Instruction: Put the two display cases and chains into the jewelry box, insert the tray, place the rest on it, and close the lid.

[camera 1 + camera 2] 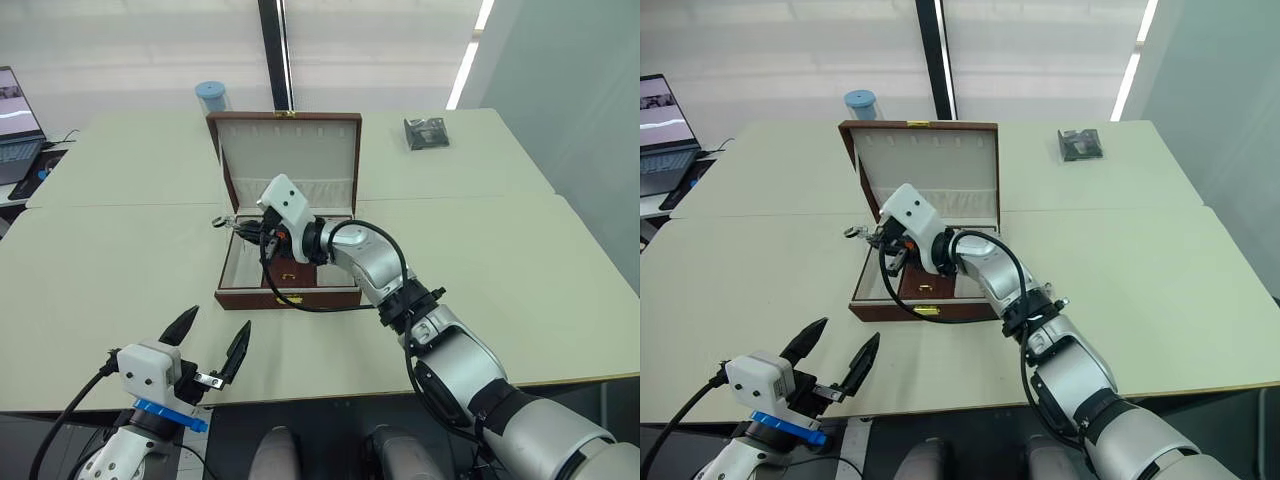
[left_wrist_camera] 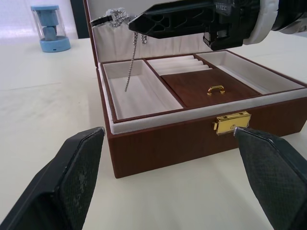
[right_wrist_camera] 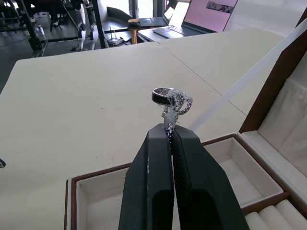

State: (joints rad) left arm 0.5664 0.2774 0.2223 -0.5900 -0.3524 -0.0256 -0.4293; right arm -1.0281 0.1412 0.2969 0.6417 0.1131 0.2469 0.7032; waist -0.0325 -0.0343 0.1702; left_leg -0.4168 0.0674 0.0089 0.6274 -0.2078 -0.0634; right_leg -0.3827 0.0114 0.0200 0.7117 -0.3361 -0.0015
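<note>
Hanging straight down from the closed fingers of the right gripper (image 2: pixel 139 22), the chain (image 2: pixel 129 57) had its long axis vertical, with its free end directly over the tray's (image 2: pixel 201 86) cream section at centre left of the left wrist view. The tray already sat in the box (image 1: pixel 290 297) under the raised lid (image 1: pixel 288 150). The left gripper (image 1: pixel 212 350) waited open at lower left of the left eye view, well apart from the box, so the right arm was clearly the nearer one.

Bright, even overhead lighting, soft faint shadows, sharp focus, slight wide-angle distortion.

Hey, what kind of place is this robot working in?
Probably an office or lab workroom: pale work tables pushed together, an open laptop with cables at the edge, and more desks and equipment stands in the background.
</note>
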